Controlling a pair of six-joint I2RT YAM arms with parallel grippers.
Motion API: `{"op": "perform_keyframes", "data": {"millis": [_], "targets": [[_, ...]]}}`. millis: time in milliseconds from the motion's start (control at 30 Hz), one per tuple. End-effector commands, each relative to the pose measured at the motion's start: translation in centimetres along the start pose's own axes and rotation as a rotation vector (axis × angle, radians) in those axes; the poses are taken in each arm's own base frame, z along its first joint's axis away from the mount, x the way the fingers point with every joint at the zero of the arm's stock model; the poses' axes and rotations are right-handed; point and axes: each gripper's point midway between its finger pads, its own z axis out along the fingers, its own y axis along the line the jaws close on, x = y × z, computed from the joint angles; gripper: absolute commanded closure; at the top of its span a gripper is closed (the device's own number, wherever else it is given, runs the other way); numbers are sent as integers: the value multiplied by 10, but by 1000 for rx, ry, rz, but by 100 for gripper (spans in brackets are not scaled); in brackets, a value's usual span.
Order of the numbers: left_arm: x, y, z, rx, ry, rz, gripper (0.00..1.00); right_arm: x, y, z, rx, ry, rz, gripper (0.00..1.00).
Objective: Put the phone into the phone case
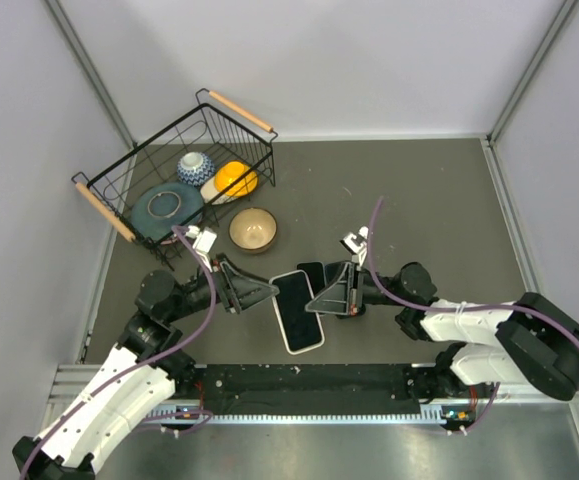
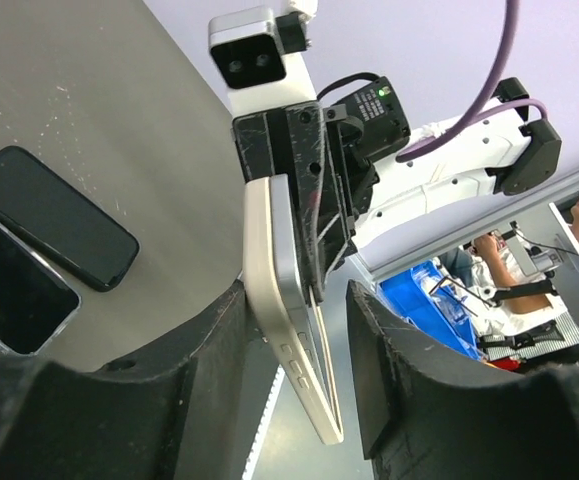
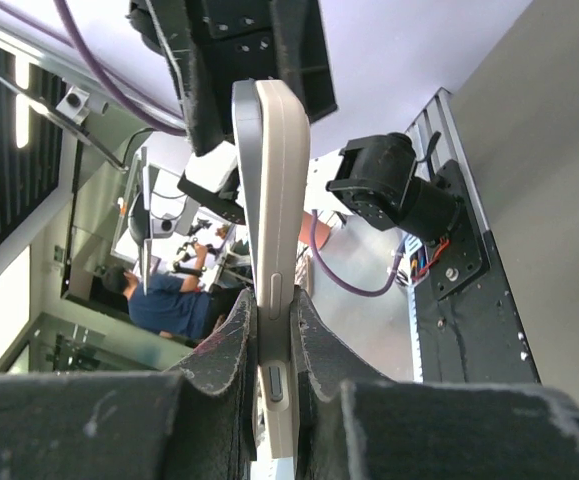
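Phone (image 1: 298,305) and case (image 3: 285,190) are held together as one thin slab above the grey desk (image 1: 419,200), lying flat with the glossy black screen facing up and a pale rim around it. Seen edge-on from the wrists, the slab has two layers: a matte cream shell with rounded corners and raised side buttons, and a smooth silvery-grey band pressed against it. How fully the band is seated in the shell cannot be told. The right tool (image 3: 272,330) is clenched on one long edge, its scuffed black fingers tight against both faces. The left tool (image 2: 297,320) sits at the opposite edge in a released state, its rough black fingers spread to either side of the slab with a gap showing at one face. Beside the slab, a second dark handset (image 1: 312,270) with rounded corners lies flat on the desk, whose surface is dull and finely speckled.
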Motion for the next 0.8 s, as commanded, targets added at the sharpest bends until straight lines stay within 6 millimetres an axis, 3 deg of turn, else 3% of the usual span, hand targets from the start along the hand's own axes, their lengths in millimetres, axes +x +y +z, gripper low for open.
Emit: {"op": "perform_keyframes", "data": {"millis": [0, 67, 100, 300, 433, 600, 633, 733, 767], "targets": [[-4, -12, 0, 63, -21, 26, 55, -8, 40, -1, -172, -42, -109, 100], [-4, -14, 0, 84, -22, 33, 94, -7, 38, -1, -169, -41, -107, 100], [-1, -12, 0, 79, -12, 30, 100, -7, 39, -1, -170, -43, -106, 100], [6, 22, 0, -111, 47, 43, 100, -11, 38, -1, -144, -65, -150, 100], [9, 29, 1, -140, 79, 38, 100, -14, 28, 3, -62, -59, -157, 100], [10, 35, 0, -187, 121, 65, 100, -14, 30, 5, 6, -49, -228, 100], [11, 34, 0, -181, 120, 60, 97, -17, 35, 8, 11, -57, -249, 100], [9, 18, 2, -92, 103, 61, 65, -11, 42, 11, 13, -26, -270, 100], [6, 12, 4, -56, 85, 73, 63, -10, 47, 11, -7, -22, -277, 100]]}}
